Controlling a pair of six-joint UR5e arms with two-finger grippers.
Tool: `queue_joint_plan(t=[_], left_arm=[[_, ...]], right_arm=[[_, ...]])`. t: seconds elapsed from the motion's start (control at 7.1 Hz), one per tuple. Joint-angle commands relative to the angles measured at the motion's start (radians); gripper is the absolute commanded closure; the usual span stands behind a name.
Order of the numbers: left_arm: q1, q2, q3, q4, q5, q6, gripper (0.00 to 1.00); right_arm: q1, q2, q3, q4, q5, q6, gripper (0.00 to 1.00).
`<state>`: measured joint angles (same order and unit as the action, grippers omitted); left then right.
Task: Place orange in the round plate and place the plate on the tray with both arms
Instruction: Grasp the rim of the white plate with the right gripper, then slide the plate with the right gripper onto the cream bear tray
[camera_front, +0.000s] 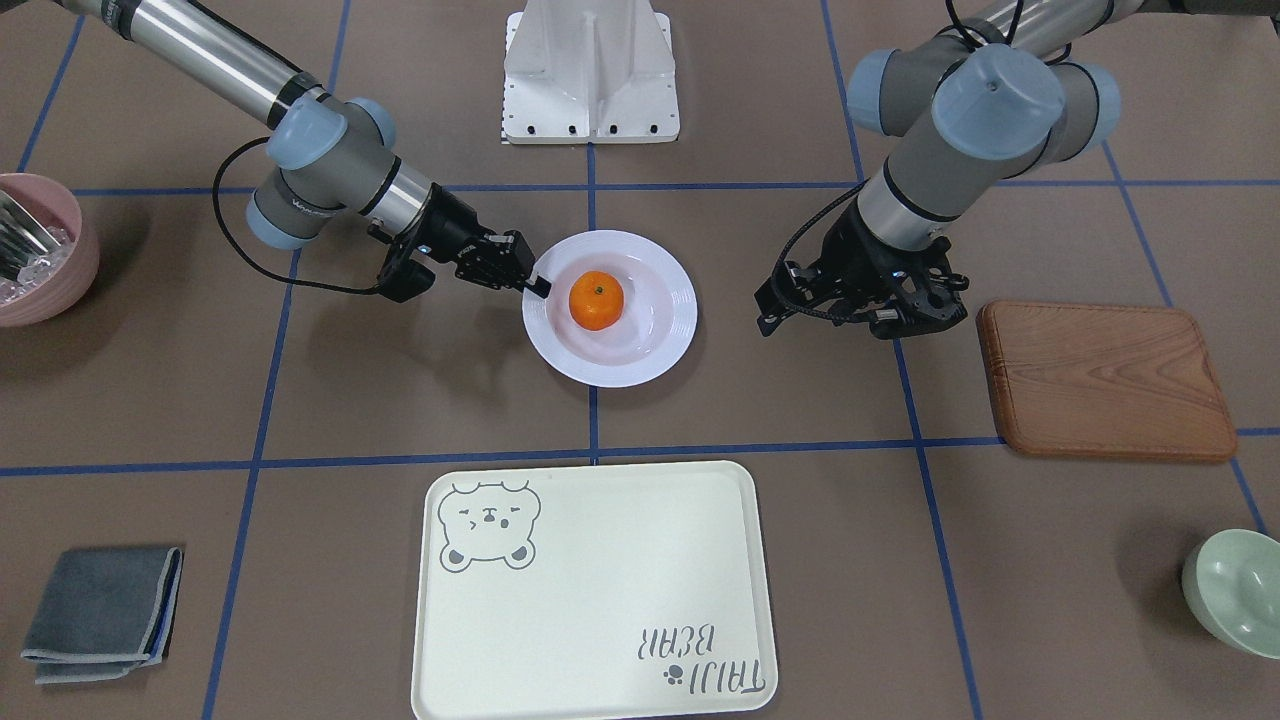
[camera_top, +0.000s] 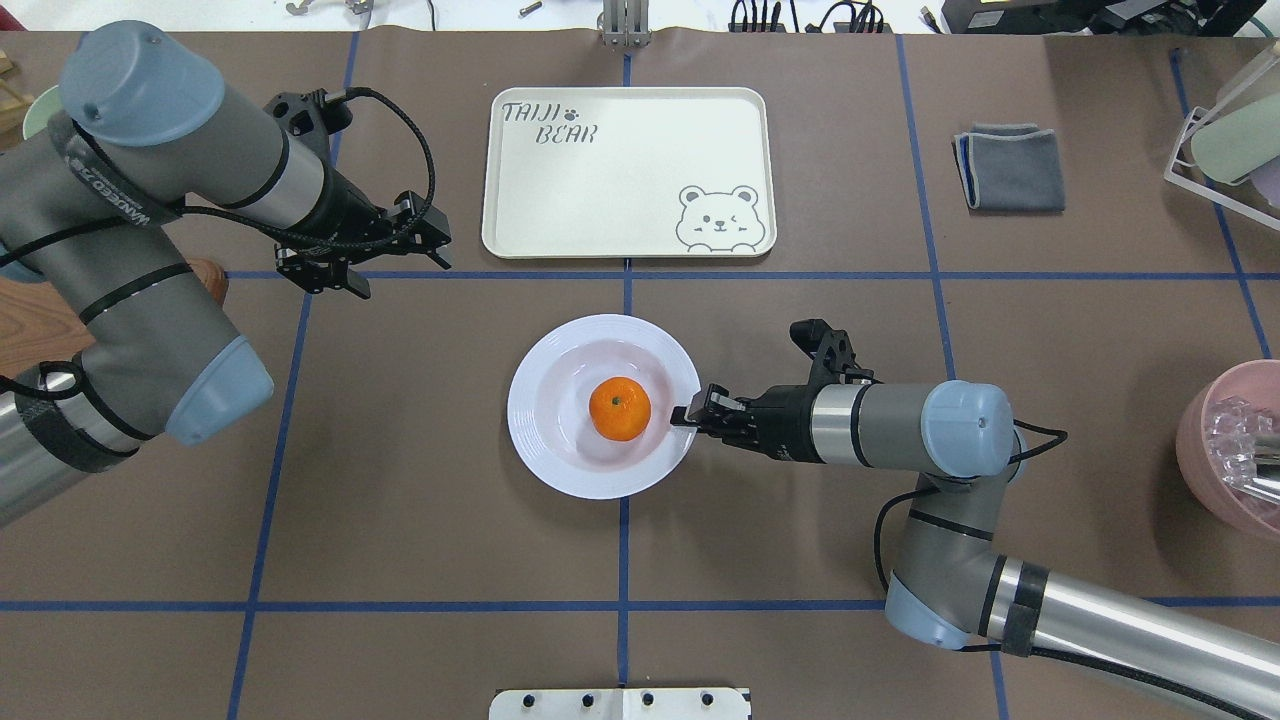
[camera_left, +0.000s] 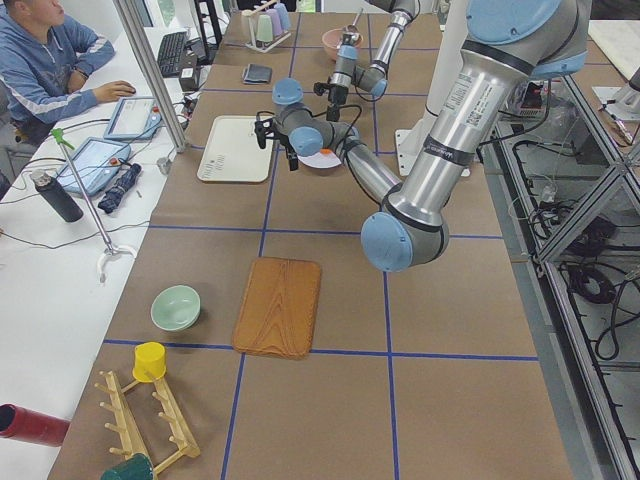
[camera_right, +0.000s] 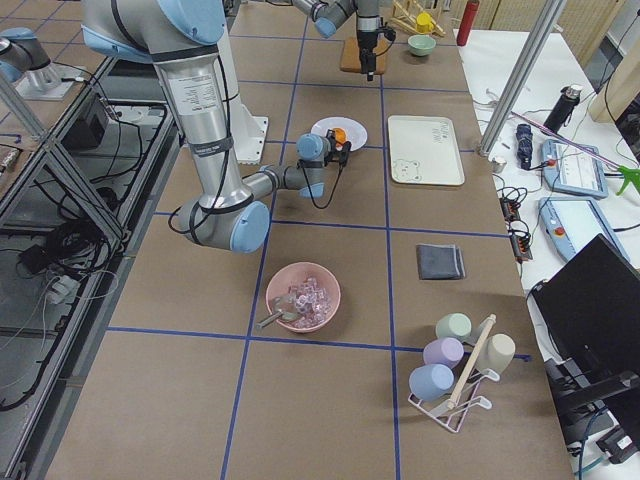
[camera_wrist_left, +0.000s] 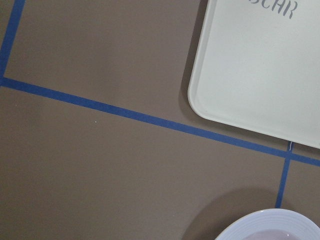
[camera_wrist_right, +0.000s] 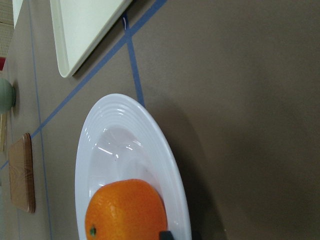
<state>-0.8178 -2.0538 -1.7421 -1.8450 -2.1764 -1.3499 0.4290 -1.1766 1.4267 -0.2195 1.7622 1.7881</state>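
Note:
The orange lies in the middle of the round plate, which stands on the brown table short of the tray. In the overhead view the orange is just left of my right gripper, which reaches in at a downward slant and is shut on the plate's right rim. The right wrist view shows one dark fingertip on the rim beside the orange. My left gripper hovers open and holds nothing, off the tray's near-left corner and apart from the plate.
A brown wooden board lies beside the left arm. A pale green bowl, a pink bowl holding clear items, and a folded grey cloth sit toward the table's edges. The white robot base stands behind the plate.

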Motion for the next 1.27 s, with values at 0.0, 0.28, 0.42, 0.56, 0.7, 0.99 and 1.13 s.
queue_joint_plan(t=[0.0,0.28,0.42,0.56,0.7,0.99,1.13], left_arm=[[-0.001,0.007,-0.001,0.000,0.000,0.002,0.02],[-0.001,0.007,-0.004,0.000,0.000,0.002,0.02],[-0.001,0.007,-0.004,0.000,0.000,0.002,0.02],[-0.001,0.007,-0.005,0.000,0.000,0.002,0.02],[-0.001,0.012,-0.008,0.000,0.000,0.002,0.02],[-0.001,0.053,-0.052,-0.002,0.001,0.000,0.02],[-0.001,0.081,-0.085,-0.002,0.006,-0.002,0.02]], right_arm=[[0.013,0.006,0.008,0.020,-0.001,0.001,1.00],[0.066,0.006,0.014,0.048,-0.003,0.004,1.00],[0.101,0.006,0.012,0.055,-0.003,0.014,1.00],[0.135,0.006,0.011,0.060,-0.006,0.046,1.00],[0.149,0.009,0.011,0.062,-0.056,0.083,1.00],[0.148,0.034,-0.002,0.112,-0.217,0.300,1.00],[0.142,0.038,-0.027,0.115,-0.301,0.356,1.00]])
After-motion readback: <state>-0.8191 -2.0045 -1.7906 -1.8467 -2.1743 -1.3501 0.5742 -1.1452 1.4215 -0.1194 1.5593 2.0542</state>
